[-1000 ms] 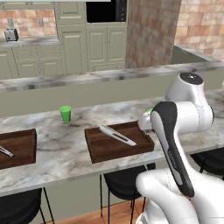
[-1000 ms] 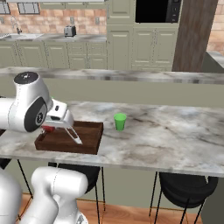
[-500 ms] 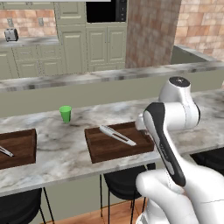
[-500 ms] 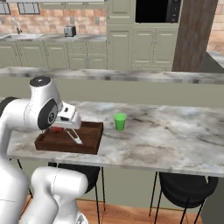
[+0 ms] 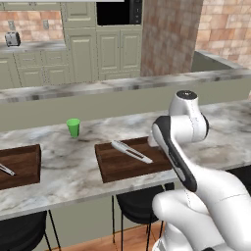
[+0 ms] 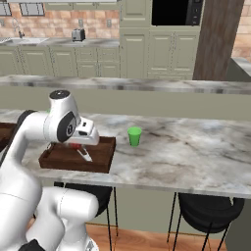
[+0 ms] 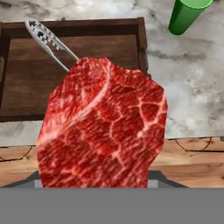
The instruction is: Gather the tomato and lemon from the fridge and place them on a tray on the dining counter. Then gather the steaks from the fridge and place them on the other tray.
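Left base view: the arm bends over the near edge of the surface [image 5: 63, 166], its wrist hanging at the right end of the tray [image 5: 128, 162]. Tongs [image 5: 131, 151] lie slantwise on the tray, and a green cup [image 5: 73, 127] stands behind it to the left. A second tray [image 5: 18, 165] sits well left of the first. The hand itself is hidden behind the arm here.

Right base view: the hand hangs over the tray [image 6: 73, 159], and a sliver of red, the steak [image 6: 74, 145], peeps out under it above the tray's floor. The cup [image 6: 134, 136] stands just right of the tray.

Hand view: the steak [image 7: 103, 131] hangs close under the camera, hiding the fingers; going by the way it dangles they are pinching its near end. Its long axis runs away from the camera, the narrower far end pointing toward the tray [image 7: 26, 83] and overlapping the tongs [image 7: 46, 39]. Much of the slab hangs over the tray's near wall and the bare surface beside it, with floor beyond.

The step in hand seems to be setting a steak on its tray. Next the hand likely needs to go further in over the tray, clear of the tongs, lower, then let go.
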